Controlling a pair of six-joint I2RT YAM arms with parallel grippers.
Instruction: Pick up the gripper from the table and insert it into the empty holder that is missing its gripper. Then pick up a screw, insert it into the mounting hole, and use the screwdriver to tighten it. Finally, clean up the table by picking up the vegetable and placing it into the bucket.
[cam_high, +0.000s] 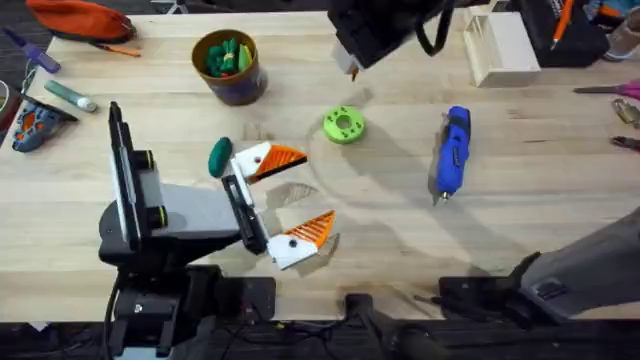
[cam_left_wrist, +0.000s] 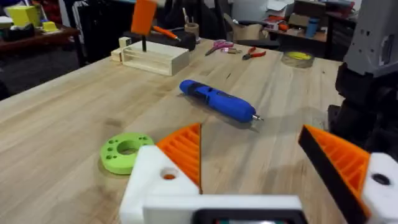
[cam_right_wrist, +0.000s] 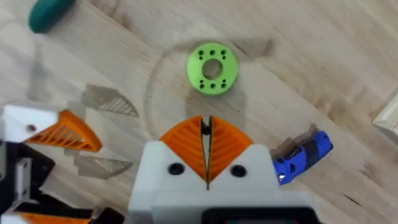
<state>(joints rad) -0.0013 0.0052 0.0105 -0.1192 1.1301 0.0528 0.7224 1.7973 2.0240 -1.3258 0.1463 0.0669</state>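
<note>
Wooden table (cam_high: 400, 230) | left hand (cam_high: 290, 200) spread, low | right hand (cam_right_wrist: 206, 144) closed, raised

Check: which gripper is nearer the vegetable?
Left. Left gripper is open with the base of one finger right beside the vegetable; right gripper, shut, hangs farther away above the table.
</note>
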